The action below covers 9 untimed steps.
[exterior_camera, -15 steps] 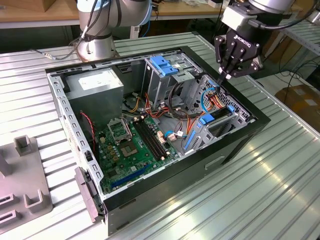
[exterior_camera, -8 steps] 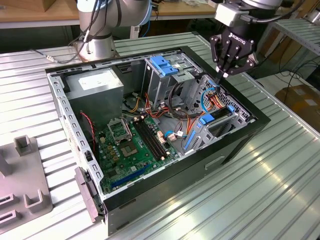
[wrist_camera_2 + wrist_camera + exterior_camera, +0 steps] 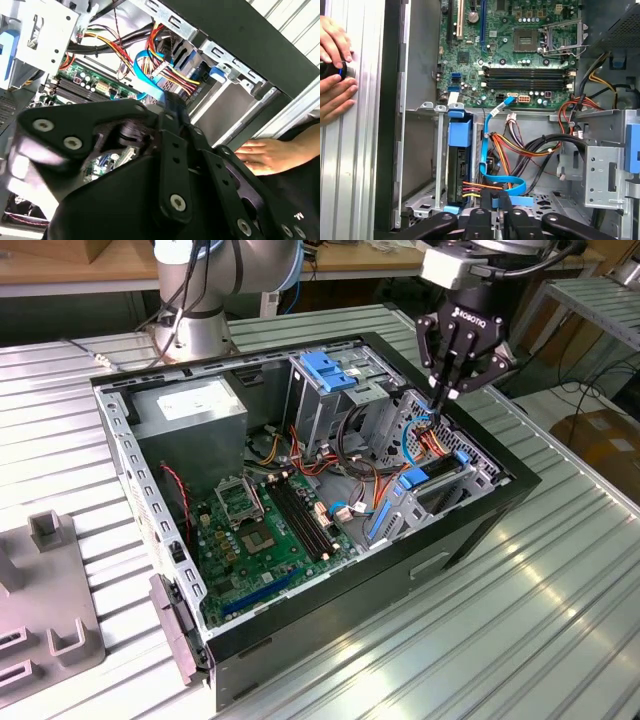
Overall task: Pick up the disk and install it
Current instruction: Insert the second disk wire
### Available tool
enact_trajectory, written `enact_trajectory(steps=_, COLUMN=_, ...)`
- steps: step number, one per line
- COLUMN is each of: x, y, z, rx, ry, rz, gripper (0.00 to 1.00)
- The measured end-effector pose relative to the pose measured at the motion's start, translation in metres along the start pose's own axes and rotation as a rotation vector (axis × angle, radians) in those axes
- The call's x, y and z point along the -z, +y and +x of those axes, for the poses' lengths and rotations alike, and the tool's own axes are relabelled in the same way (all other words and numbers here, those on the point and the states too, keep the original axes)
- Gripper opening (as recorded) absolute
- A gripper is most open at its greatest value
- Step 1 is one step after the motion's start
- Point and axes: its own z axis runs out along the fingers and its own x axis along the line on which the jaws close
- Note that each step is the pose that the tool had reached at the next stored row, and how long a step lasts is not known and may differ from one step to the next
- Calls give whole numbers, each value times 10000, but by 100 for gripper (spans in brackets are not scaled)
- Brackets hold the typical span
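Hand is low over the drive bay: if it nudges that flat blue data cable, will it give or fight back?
Probably floppy: the flat blue data cable is a thin ribbon that curves and folds back on itself near the hand. Likely light, too. It seems tethered at its ends, so it may spring back.

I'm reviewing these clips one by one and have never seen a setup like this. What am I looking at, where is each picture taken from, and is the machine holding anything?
This is a robot arm with a black gripper working over an open computer case that lies on a ribbed metal table. The exterior view looks on from the side. Both wrist views ride on the arm and look down into the case, at the green circuit board, the coloured cables and the disk with its blue rails, which sits in its bay by the case wall. The gripper hangs above the cables beside that bay, fingers together, holding nothing that I can make out. A person's hands rest outside the case.
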Motion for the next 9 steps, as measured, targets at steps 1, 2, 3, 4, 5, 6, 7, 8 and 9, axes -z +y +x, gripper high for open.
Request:
enact_trajectory(steps=1, x=-6, y=0, z=-4, rx=0, ry=2, rz=0, gripper=23)
enact_trajectory(steps=2, x=-18, y=-1, z=-9, rx=0, ry=7, rz=0, gripper=23)
enact_trajectory(steps=3, x=-30, y=-1, z=-15, rx=0, ry=7, rz=0, gripper=30)
enact_trajectory(steps=4, x=-43, y=-2, z=-21, rx=0, ry=10, rz=-1, gripper=30)
enact_trajectory(steps=5, x=-57, y=-3, z=-27, rx=0, ry=10, rz=-1, gripper=30)
enact_trajectory(steps=6, x=-77, y=-3, z=-35, rx=0, ry=11, rz=-1, gripper=30)
enact_trajectory(steps=7, x=-89, y=-4, z=-40, rx=-1, ry=13, rz=-1, gripper=30)
enact_trajectory(steps=8, x=-101, y=-4, z=-43, rx=0, ry=18, rz=-1, gripper=30)
enact_trajectory(steps=9, x=-114, y=-5, z=-48, rx=-1, ry=29, rz=-2, gripper=22)
